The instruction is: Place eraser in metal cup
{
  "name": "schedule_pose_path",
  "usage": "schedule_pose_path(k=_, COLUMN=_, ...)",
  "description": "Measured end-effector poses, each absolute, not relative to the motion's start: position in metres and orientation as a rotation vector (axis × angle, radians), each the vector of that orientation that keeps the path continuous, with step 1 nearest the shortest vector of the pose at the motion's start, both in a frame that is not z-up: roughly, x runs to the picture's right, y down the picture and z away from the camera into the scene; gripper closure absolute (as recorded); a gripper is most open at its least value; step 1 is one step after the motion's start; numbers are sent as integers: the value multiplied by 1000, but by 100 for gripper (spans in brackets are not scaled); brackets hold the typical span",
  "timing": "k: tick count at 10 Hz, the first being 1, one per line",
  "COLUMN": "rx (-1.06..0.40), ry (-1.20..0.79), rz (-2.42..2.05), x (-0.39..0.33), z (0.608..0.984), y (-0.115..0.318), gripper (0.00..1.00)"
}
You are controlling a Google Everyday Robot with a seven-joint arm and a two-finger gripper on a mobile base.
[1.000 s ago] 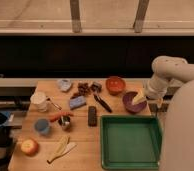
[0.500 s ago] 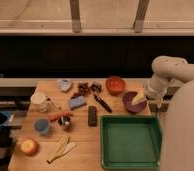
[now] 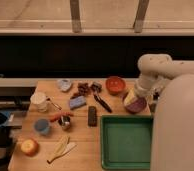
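Note:
The eraser (image 3: 92,115) is a small black oblong block lying flat near the middle of the wooden table (image 3: 85,150). The metal cup (image 3: 65,123) is small and shiny. It stands upright to the left of the eraser, with a short gap between them. My gripper (image 3: 131,98) is at the end of the white arm on the right. It hangs just over the left rim of a purple bowl (image 3: 136,106), well to the right of the eraser and the cup. I see nothing held in it.
A green tray (image 3: 125,144) fills the front right. A blue cup (image 3: 41,126), a white mug (image 3: 40,101), a carrot (image 3: 59,116), a blue-grey pad (image 3: 77,102), a black-handled utensil (image 3: 103,103), an orange bowl (image 3: 115,84), an apple (image 3: 29,146) and a banana (image 3: 60,148) lie around.

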State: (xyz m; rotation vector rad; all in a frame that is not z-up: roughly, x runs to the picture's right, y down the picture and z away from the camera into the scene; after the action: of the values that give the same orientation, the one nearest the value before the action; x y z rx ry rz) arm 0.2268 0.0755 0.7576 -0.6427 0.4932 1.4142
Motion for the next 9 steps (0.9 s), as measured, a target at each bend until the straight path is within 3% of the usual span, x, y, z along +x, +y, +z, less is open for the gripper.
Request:
schedule_pose_path(k=6, rx=-807, ry=423, rz=1108, x=112, z=756, y=94, gripper=20)
schedule_pose_path(k=9, rx=-816, ry=388, rz=1056, x=56, z=759, y=98, gripper=20)
